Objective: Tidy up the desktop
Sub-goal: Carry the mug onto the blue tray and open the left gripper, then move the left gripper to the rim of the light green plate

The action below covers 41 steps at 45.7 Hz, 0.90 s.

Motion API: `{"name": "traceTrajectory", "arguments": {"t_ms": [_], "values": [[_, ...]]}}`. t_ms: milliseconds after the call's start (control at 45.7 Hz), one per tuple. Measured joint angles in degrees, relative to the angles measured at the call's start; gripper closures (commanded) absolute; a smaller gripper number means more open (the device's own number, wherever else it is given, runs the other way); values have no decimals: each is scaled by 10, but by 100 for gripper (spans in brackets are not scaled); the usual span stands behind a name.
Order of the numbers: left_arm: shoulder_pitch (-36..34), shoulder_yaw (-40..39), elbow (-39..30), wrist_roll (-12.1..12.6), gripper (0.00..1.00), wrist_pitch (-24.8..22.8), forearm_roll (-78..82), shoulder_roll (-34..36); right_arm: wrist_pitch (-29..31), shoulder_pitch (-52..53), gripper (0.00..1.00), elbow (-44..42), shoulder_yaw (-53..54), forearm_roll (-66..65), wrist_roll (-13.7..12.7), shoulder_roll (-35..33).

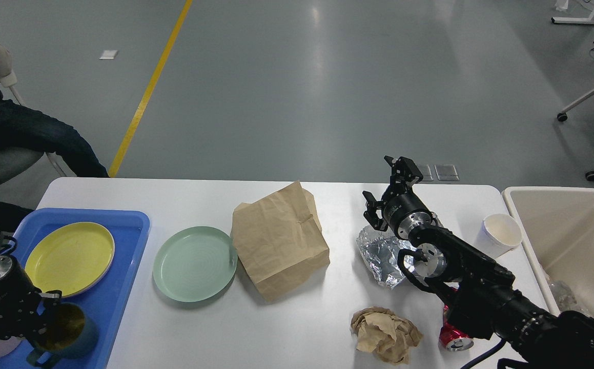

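Note:
The white desktop (pixel 297 328) holds a pale green plate (pixel 195 263), a brown paper bag (pixel 279 241), crumpled foil (pixel 381 256), a crumpled brown paper wad (pixel 385 334), a red can (pixel 453 338) and a white paper cup (pixel 500 234). My right gripper (pixel 384 187) is open and empty, hovering above the far edge of the foil. My left gripper (pixel 40 315) sits at the left rim of a dark teal mug (pixel 68 330) that stands in the blue tray (pixel 127 241). Its fingers are dark and merge with the mug.
A yellow plate (pixel 69 258) lies in the blue tray. A beige bin (pixel 573 241) stands off the right end of the table, with some clear wrap inside. A seated person (pixel 15 128) is at the far left. My right arm hides part of the can.

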Motion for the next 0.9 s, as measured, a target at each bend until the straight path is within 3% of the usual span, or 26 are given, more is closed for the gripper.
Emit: {"name": "traceTrajectory", "arguments": {"t_ms": [88, 263, 394, 547, 897], "values": [[2, 0, 0, 0, 72, 0, -1, 0, 0, 0, 0, 0, 0, 0, 0, 0], [2, 0, 0, -2, 27, 0, -2, 0, 0, 0, 0, 0, 0, 0, 0, 0], [-3, 0, 0, -6, 9, 0, -3, 0, 0, 0, 0, 0, 0, 0, 0, 0], [-25, 7, -5, -8, 7, 0, -3, 0, 0, 0, 0, 0, 0, 0, 0, 0], [-159, 49, -10, -10, 5, 0, -3, -25, 0, 0, 0, 0, 0, 0, 0, 0]]}}
